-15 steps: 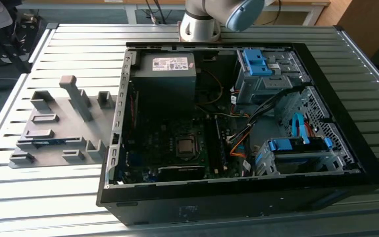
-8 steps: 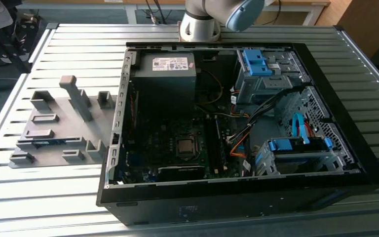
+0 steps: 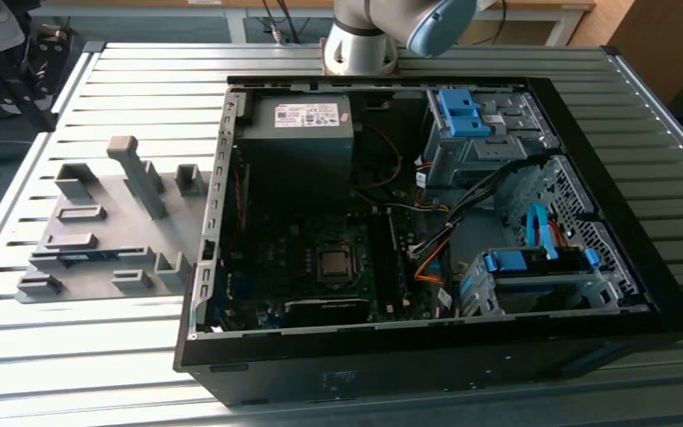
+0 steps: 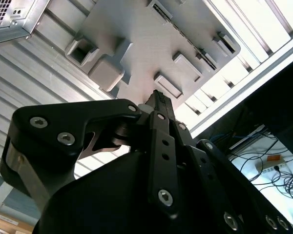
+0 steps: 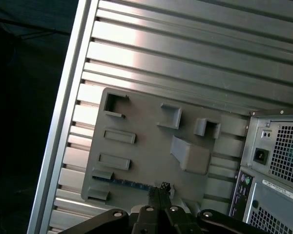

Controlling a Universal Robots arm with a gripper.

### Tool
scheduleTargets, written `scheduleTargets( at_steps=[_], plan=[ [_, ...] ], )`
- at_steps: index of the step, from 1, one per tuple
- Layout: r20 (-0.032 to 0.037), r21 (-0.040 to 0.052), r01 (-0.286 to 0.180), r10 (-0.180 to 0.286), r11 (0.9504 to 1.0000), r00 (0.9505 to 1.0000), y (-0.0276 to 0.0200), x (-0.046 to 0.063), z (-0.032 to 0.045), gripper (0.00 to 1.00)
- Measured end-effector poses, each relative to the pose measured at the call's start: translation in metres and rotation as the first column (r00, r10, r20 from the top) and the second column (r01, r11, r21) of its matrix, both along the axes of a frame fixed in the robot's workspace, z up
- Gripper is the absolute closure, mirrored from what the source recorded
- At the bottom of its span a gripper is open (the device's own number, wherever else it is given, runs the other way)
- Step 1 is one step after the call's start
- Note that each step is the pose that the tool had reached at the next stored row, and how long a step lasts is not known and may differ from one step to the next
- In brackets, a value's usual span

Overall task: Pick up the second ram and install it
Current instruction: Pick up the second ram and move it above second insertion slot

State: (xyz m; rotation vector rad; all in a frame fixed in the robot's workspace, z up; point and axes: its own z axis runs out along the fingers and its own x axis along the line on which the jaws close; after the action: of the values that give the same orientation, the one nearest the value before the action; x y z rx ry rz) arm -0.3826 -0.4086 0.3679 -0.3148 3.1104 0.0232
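Observation:
The second ram (image 5: 125,182) is a slim blue-green strip standing on edge between two grey holders of the fixture plate (image 5: 146,141). In the exterior view the second ram (image 3: 82,258) sits at the near left of the fixture plate (image 3: 104,240), beside the open computer case (image 3: 425,222). My gripper (image 5: 159,187) hangs well above the plate, its two fingers pressed together with nothing between them. In the first wrist view its tips line up with one end of the strip. From the other side, the second wrist view has the gripper (image 4: 157,96) over the plate (image 4: 136,53).
The case lies open on a slatted metal table (image 3: 140,80), with motherboard (image 3: 317,258), power supply (image 3: 300,124), blue drive cages (image 3: 532,267) and loose cables inside. Tall grey fixture blocks (image 3: 140,173) rise from the plate. The arm's base (image 3: 359,44) stands behind the case.

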Motion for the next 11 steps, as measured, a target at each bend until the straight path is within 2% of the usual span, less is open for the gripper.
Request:
scheduleTargets(
  at_steps=[11],
  plan=[
    [0.0000, 0.0000, -0.056, 0.056, 0.9984, 0.9984, -0.0003, -0.0003, 0.0000, 0.89]
  ],
)
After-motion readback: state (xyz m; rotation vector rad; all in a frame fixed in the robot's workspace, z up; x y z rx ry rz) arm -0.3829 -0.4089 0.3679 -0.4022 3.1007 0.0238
